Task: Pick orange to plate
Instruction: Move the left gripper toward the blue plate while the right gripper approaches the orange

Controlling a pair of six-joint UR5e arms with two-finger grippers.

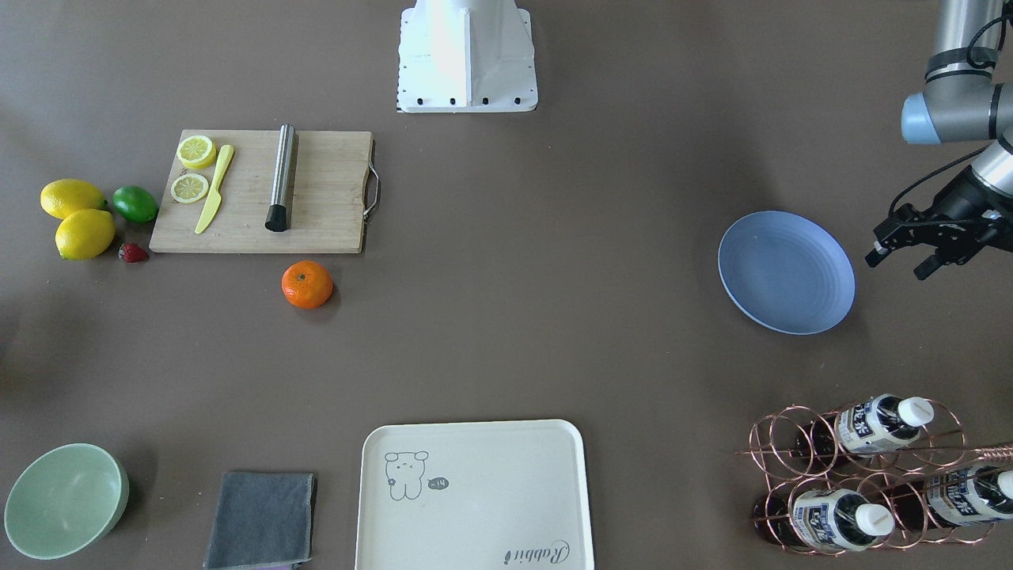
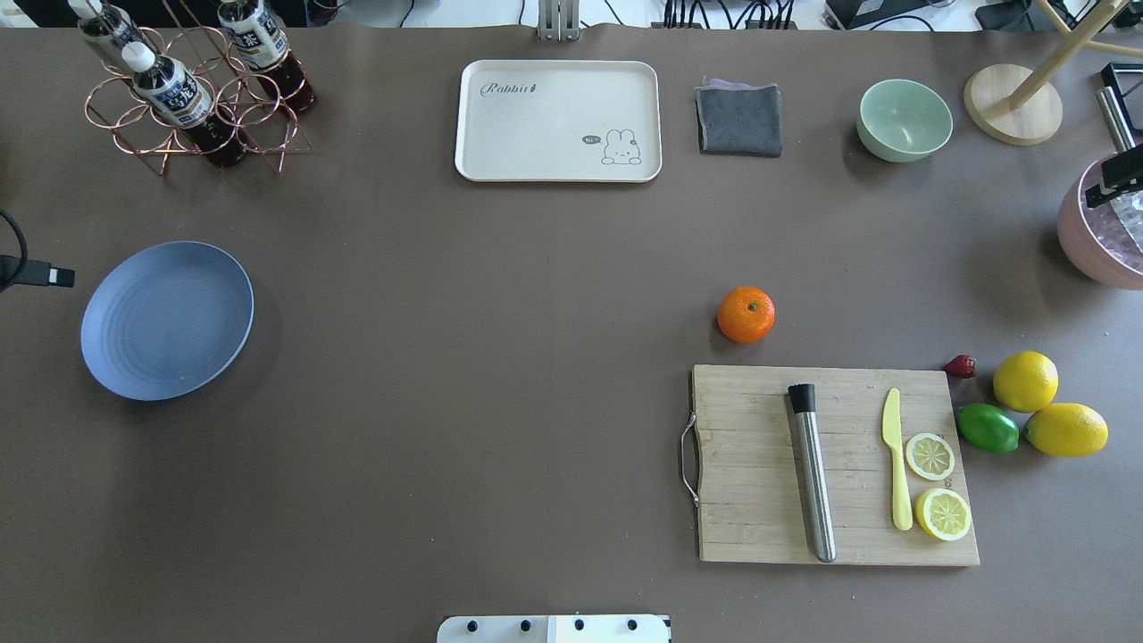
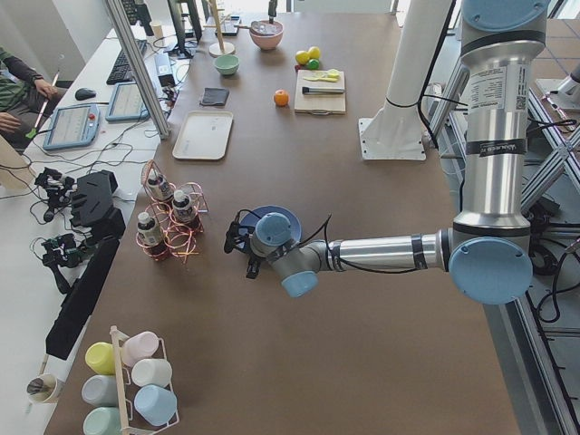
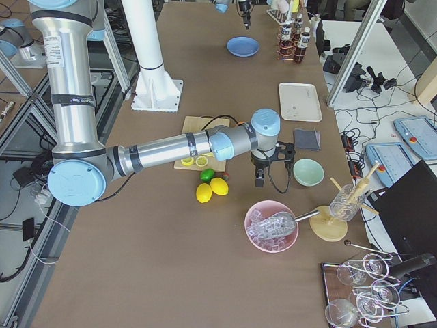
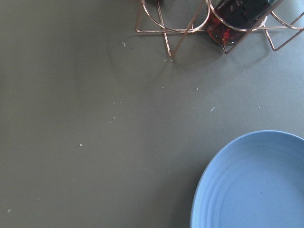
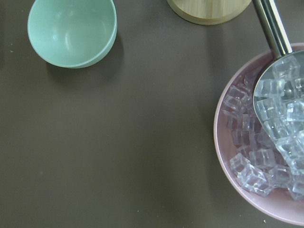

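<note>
The orange [image 1: 307, 284] [image 2: 746, 314] lies on the bare brown table just off the cutting board's far edge, with no gripper near it. At the other end of the table the periwinkle-blue plate [image 1: 786, 271] [image 2: 166, 319] [image 5: 256, 185] has nothing on it. My left gripper [image 1: 901, 265] hovers beside the plate's outer side, open, with nothing between its fingers. My right gripper [image 4: 263, 171] hangs between the green bowl and the pink ice bowl, far from the orange. Only a black sliver of it [image 2: 1112, 183] shows overhead, but it is open and empty.
A wooden cutting board [image 2: 759, 464] carries a steel muddler, a yellow knife and lemon slices. Lemons [image 2: 1025, 381], a lime and a strawberry lie beside it. The far edge holds a cream tray [image 2: 558, 121], grey cloth, green bowl [image 2: 904, 119] and copper bottle rack [image 2: 187, 98]. A pink ice bowl [image 6: 266, 199] is on the right.
</note>
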